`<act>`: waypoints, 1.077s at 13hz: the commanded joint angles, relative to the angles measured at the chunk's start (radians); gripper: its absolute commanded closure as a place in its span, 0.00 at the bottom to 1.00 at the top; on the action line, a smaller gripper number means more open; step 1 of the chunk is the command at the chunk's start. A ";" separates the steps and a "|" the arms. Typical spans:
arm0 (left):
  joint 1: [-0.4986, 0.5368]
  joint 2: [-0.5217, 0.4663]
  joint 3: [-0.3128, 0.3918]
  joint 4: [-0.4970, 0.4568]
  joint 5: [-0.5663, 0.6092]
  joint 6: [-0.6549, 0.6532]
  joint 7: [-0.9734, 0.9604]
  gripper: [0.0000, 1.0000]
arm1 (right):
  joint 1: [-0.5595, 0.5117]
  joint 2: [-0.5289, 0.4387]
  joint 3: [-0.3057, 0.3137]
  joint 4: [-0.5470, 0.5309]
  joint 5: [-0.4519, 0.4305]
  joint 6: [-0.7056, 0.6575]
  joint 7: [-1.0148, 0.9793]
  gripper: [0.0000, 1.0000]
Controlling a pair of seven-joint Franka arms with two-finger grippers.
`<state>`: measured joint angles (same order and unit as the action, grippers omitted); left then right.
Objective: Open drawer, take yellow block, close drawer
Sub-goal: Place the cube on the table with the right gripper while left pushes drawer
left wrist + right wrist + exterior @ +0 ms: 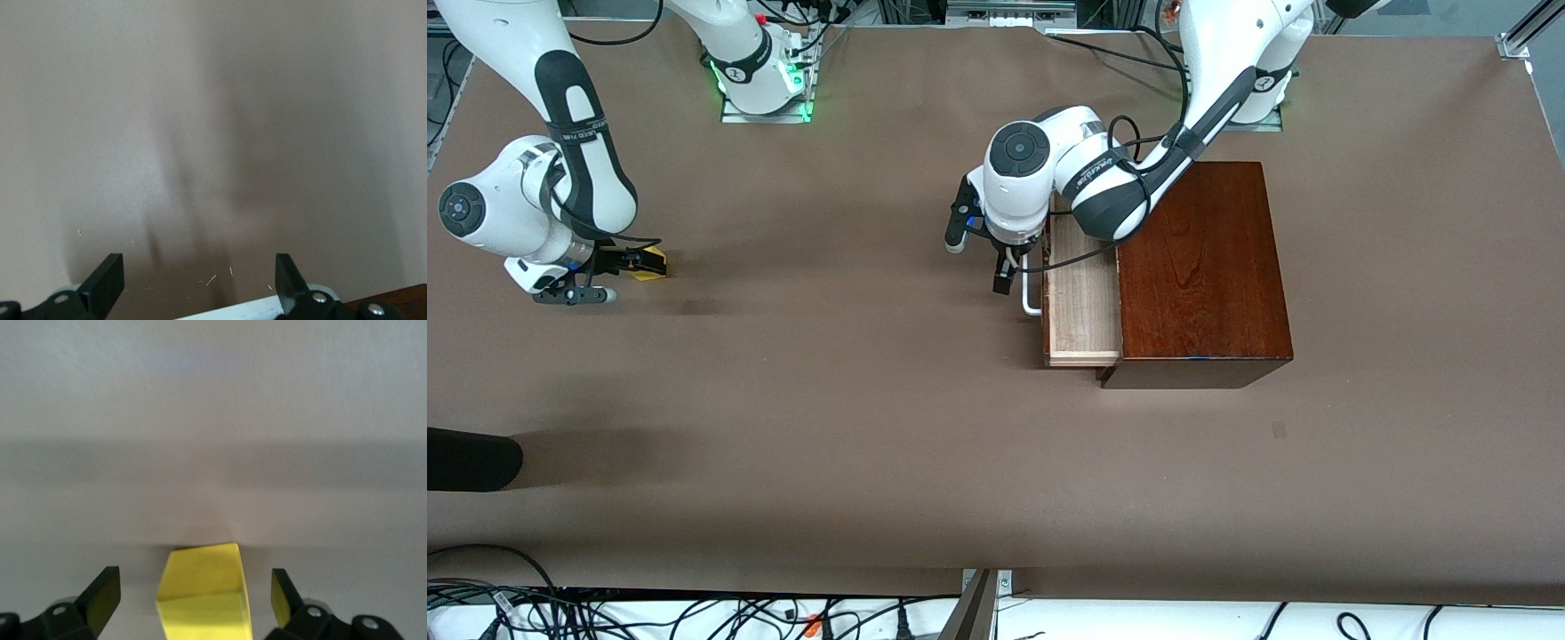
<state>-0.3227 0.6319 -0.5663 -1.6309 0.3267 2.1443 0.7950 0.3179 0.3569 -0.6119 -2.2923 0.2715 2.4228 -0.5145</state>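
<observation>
on the wide brown surface point(854, 427) a dark reddish-brown wooden box point(1202, 267) sits toward the left arm's end, its single drawer point(1083, 302) of pale light wood pulled out toward the middle of the surface and showing nothing inside. the drawer's white u-shaped bar handle point(1031, 300) stands free just beside the left gripper point(1005, 283), which hangs at the drawer front with its dark fingers spread wide and holding nothing; in the left wrist view the white handle bar reaches between them at the bottom edge, with bare surface beyond. well apart, at the right arm's end of the surface, the right gripper point(618, 267) is low over the small bright yellow cube point(651, 264). in the right wrist view the yellow cube point(203, 593) sits between the spread fingers point(100, 595) with a gap on each side, so it appears set down on the surface rather than gripped. judged from this, the opening and the taking of the block look done: the cube is out of the drawer and released. what remains is the closing, and the left gripper seems placed to push the drawer front back into the box.
</observation>
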 commanded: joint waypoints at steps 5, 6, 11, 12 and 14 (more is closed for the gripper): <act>0.022 -0.011 0.031 0.025 0.029 -0.101 0.021 0.00 | 0.036 -0.174 0.000 0.146 0.012 -0.184 -0.004 0.00; 0.027 -0.015 0.031 0.026 0.029 -0.121 0.021 0.00 | 0.036 -0.174 0.000 0.204 0.009 -0.261 0.022 0.00; 0.044 -0.038 0.031 0.026 0.028 -0.167 0.016 0.00 | 0.102 -0.174 0.009 0.471 -0.144 -0.591 0.287 0.00; 0.044 -0.046 0.031 0.026 0.028 -0.181 0.015 0.00 | 0.122 -0.174 0.009 0.511 -0.156 -0.638 0.315 0.00; 0.065 -0.058 0.033 0.026 0.028 -0.201 0.015 0.00 | 0.150 -0.174 0.009 0.569 -0.190 -0.706 0.349 0.00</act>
<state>-0.2773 0.6155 -0.5409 -1.6018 0.3268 1.9853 0.7923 0.4476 0.1746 -0.5997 -1.7849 0.1179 1.7843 -0.2041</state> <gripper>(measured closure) 0.000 0.000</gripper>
